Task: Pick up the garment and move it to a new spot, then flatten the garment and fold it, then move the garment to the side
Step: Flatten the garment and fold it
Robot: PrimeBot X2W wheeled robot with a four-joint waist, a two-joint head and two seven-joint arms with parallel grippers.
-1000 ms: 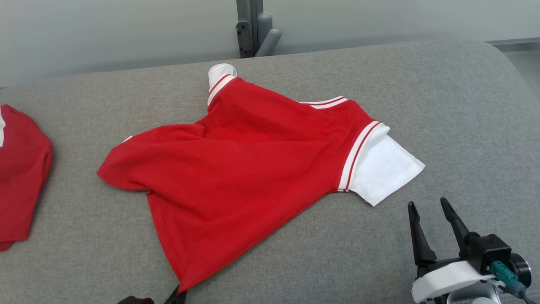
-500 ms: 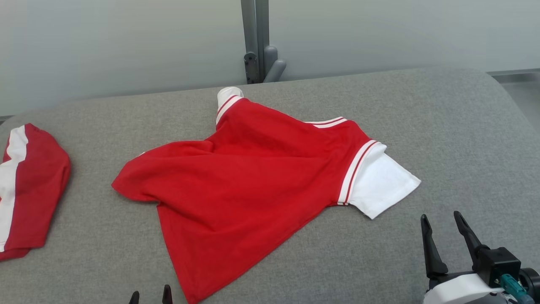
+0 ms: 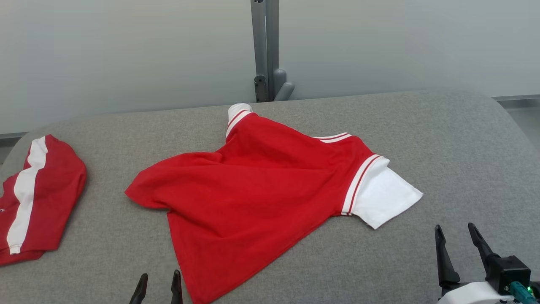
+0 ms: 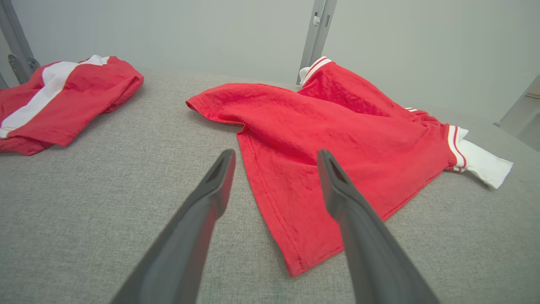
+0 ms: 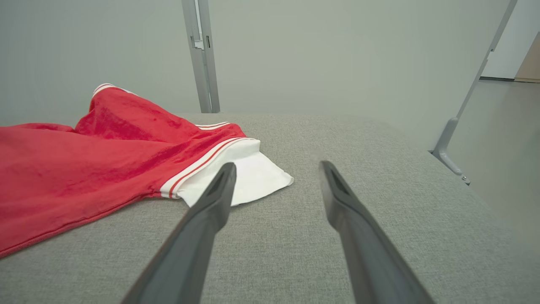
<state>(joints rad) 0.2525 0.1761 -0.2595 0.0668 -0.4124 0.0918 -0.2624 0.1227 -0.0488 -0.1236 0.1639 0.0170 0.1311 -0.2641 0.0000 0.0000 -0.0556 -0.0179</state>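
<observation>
the red shirt [image 3: 261,185] is lying rumpled, not flat, about in the middle of the grey padded table [image 3: 447,135], spread on a diagonal. one white sleeve [image 3: 386,198] sticks out toward the right. the other sleeve [image 3: 237,112] pokes up at the far edge, just in front of a grey post [image 3: 265,50]. left gripper [image 3: 160,278] is at the bottom edge of the head view, just beside the shirt's near hem corner [image 3: 204,295], fingers spread wide and holding nothing. in its wrist view the hem lies on the table between and past the two fingers. right gripper [image 3: 455,230] sits at the lower right, near the white sleeve but apart from it, fingers also wide and empty. a second red and white shirt [image 3: 42,194] is bunched up at the left end of the table, well apart from the first one.
</observation>
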